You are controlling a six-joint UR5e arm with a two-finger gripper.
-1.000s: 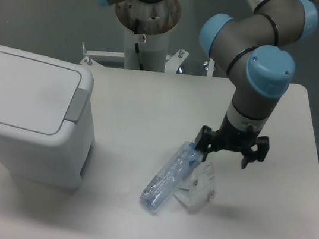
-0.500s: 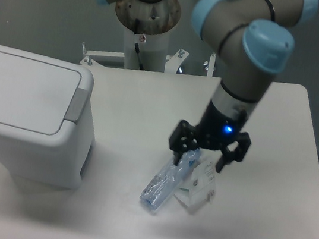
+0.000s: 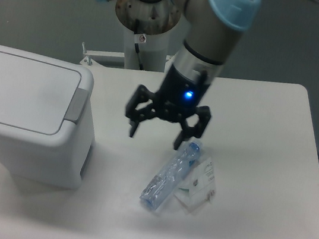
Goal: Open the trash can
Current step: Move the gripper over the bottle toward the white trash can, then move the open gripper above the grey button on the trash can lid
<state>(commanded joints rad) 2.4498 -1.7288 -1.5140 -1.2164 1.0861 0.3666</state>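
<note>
The gripper (image 3: 156, 132) is seen above the middle of the table (image 3: 260, 170), its two fingers spread wide and nothing held between them. The trash can (image 3: 27, 118) is placed at the table's nine o'clock edge, well apart from the gripper, with its lid down. For the step in hand, a reach toward nine o'clock is judged to be needed, and a firm downward press is best centred on the grey push-tab (image 3: 77, 104), which is set along the lid's three o'clock side. The fingers would likely be better closed first, so that one blunt tip is presented. The can is shown as a large, boxy white bin with rounded corners and a flat lid. A crushed plastic bottle (image 3: 169, 175) is left lying at the gripper's five o'clock.
</note>
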